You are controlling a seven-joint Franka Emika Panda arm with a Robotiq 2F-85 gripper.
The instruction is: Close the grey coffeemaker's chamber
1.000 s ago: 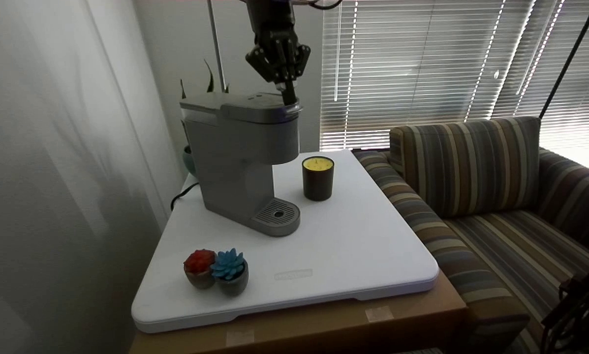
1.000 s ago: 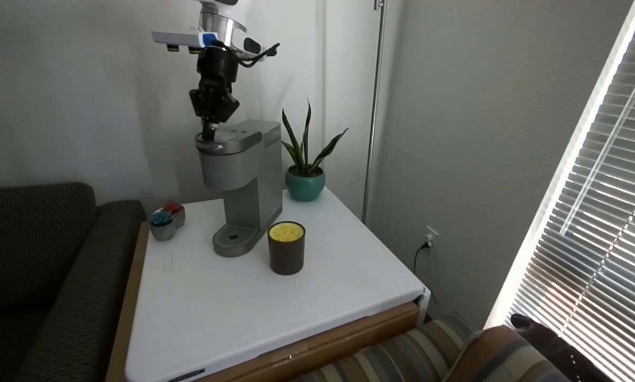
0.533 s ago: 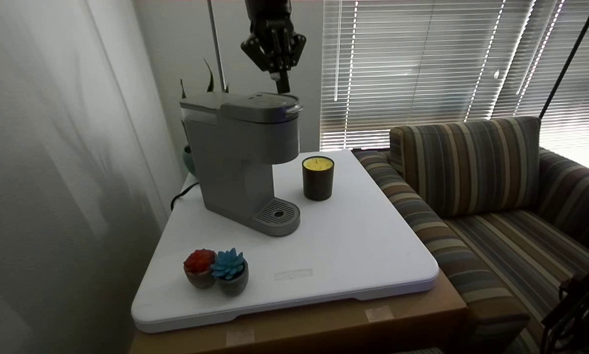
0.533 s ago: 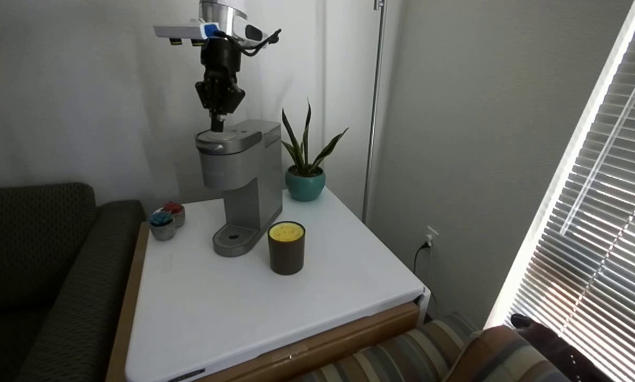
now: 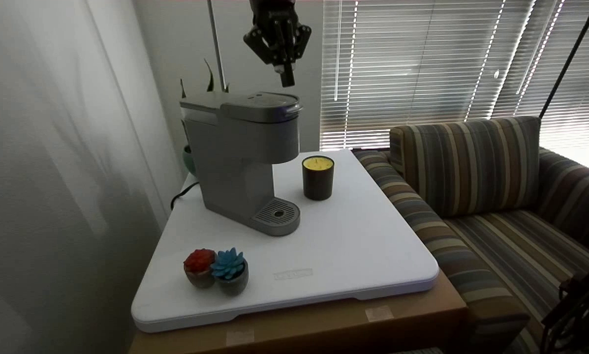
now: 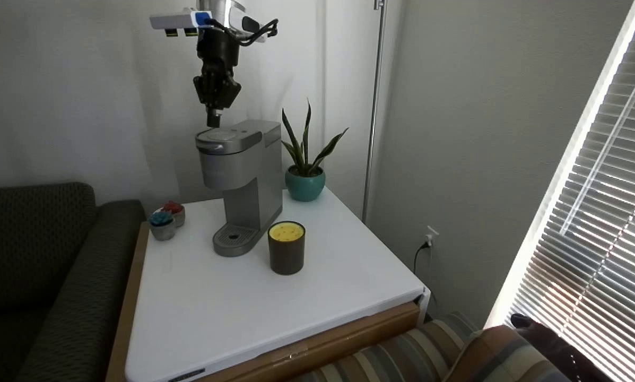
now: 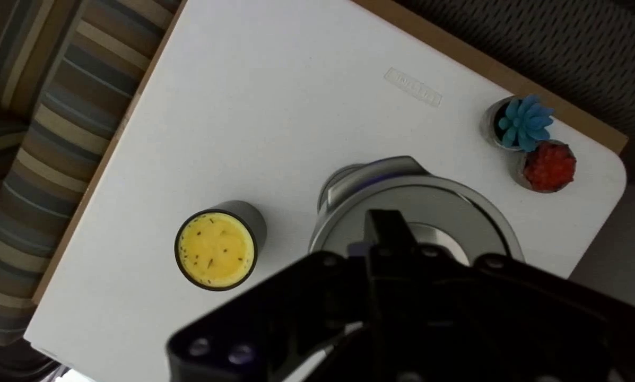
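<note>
Looks clenched on nothing at the gripper (image 6: 213,121), poised just clear of a chamber (image 5: 262,107) seemingly down flat on the upright grey coffeemaker (image 5: 235,157), near a potted snake plant (image 6: 305,183). Might fail through incomplete latching letting the chamber spring up, or a hard push at the front tipping the coffeemaker. Set on a white tabletop (image 5: 363,246) over a cardboard box (image 5: 417,309), beside a candle (image 5: 318,182), amid striped armchair (image 5: 471,191), dark sofa (image 6: 31,254) and window blinds (image 5: 397,73).
</note>
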